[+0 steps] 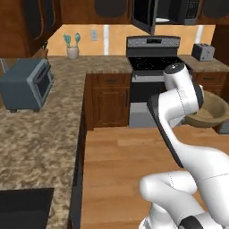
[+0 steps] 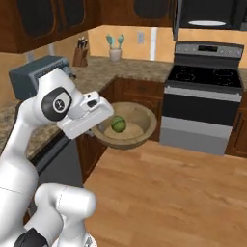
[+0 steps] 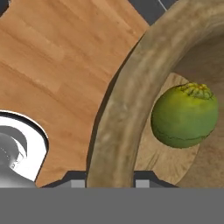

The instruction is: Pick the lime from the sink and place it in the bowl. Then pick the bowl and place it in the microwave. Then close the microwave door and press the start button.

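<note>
Microwave [image 1: 167, 13] sat high at the far wall above the stove [image 2: 205, 96], door [image 1: 144, 15] swung open toward the left; turntable [image 2: 206, 22] showed pale inside. Bowl [image 2: 128, 126] was off any surface, carried in the air over the wood floor [image 2: 169, 193], well short of the stove and well below the microwave opening. Gripper [image 3: 111, 181] was clamped on the bowl's near rim, one finger either side of the wall. Lime [image 2: 118, 124] lay loose on the bowl floor, a bit toward the gripper side.

Risks, as I judged them:
- One-sided rim pinch. The whole bowl hung out from the fingers, so it could sag or pivot in the grip during the lift. A jerk would make it worse.
- Lime was free to roll. If the bowl tipped on the way up, it could run to the low rim and hop out; the bowl is shallow.
- Open door edge stuck out into the approach. Coming in from the left could clip the far rim against it.
- Opening looked not much taller than the bowl. Entering too low would catch the bottom lip and lever the bowl out of the pinch.
- Setting down off-centre on the turntable could leave the rim sticking out and block the door closing.

Keep it level, move slowly, approach from the right of the door.
</note>
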### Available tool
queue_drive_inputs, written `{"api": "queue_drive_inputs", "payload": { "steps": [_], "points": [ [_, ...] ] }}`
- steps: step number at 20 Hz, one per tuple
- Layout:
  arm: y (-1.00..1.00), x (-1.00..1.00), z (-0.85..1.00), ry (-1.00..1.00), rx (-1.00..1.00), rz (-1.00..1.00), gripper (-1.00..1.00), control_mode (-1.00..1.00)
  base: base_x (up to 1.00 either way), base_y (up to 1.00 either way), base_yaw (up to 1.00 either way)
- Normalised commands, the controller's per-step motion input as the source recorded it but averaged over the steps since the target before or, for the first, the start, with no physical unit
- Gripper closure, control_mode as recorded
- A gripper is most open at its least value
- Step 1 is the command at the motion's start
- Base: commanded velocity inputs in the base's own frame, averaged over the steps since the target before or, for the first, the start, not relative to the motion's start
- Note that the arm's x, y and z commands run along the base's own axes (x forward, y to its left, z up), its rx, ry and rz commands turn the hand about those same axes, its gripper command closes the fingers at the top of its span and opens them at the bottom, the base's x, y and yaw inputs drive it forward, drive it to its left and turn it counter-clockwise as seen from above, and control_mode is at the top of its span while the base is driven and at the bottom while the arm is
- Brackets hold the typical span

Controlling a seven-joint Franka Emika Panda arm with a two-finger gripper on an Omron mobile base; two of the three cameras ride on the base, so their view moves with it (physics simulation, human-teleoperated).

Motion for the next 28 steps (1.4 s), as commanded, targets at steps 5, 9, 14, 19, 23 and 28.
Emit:
{"api": "queue_drive_inputs", "payload": {
  "steps": [5, 9, 14, 19, 23, 28],
  "points": [
    [0.0, 0.0, 0.0, 0.0, 0.0, 0.0, 1.0, 1.0, 0.96, -0.56, -0.36],
    [0.0, 0.0, 0.0, 0.0, 0.0, 0.0, 1.0, 1.0, 1.0, -0.53, -0.24],
    [0.0, 0.0, 0.0, 0.0, 0.0, 0.0, 1.0, 1.0, 0.99, -0.46, -0.03],
    [0.0, 0.0, 0.0, 0.0, 0.0, 0.0, 1.0, 1.0, 0.81, -0.68, 0.13],
    [0.0, 0.0, 0.0, 0.0, 0.0, 0.0, 1.0, 1.0, 0.73, -0.69, 0.17],
    [0.0, 0.0, 0.0, 0.0, 0.0, 0.0, 1.0, 1.0, 0.9, -0.5, 0.22]
  ]
}}
